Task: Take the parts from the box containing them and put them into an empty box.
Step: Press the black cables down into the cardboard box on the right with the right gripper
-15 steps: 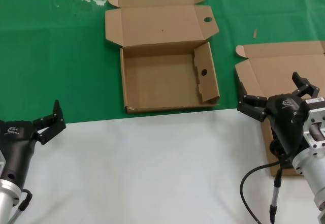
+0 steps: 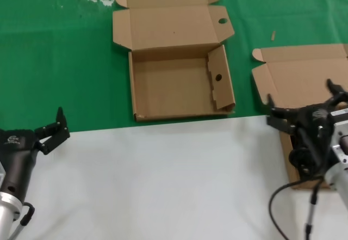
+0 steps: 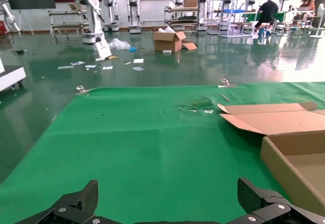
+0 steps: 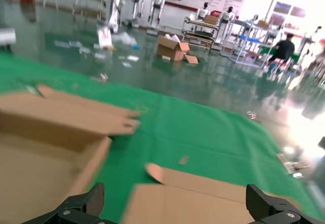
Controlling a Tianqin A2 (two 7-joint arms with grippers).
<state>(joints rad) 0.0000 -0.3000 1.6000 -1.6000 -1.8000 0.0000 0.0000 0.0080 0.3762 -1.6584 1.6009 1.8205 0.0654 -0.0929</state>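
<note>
The empty box (image 2: 174, 82) lies open on the green cloth at the middle, with a round hole in its lid tab and another in its upright side flap. It also shows in the left wrist view (image 3: 297, 155) and the right wrist view (image 4: 45, 148). The box containing the parts (image 2: 302, 77) lies open at the far right, its tray partly hidden under my right arm. Some black parts show beside the arm. My right gripper (image 2: 304, 106) hangs open over that box's lid (image 4: 203, 198), nothing between its fingers. My left gripper (image 2: 57, 125) stands open and idle at the near left.
A white surface (image 2: 163, 180) covers the near half of the table and green cloth (image 2: 54, 49) the far half. A small scrap (image 2: 273, 35) lies between the two boxes' lids. A white smear (image 2: 100, 1) marks the cloth at the back left.
My right gripper has shifted to the right, farther over the right-hand box. The left arm and both boxes have not moved.
</note>
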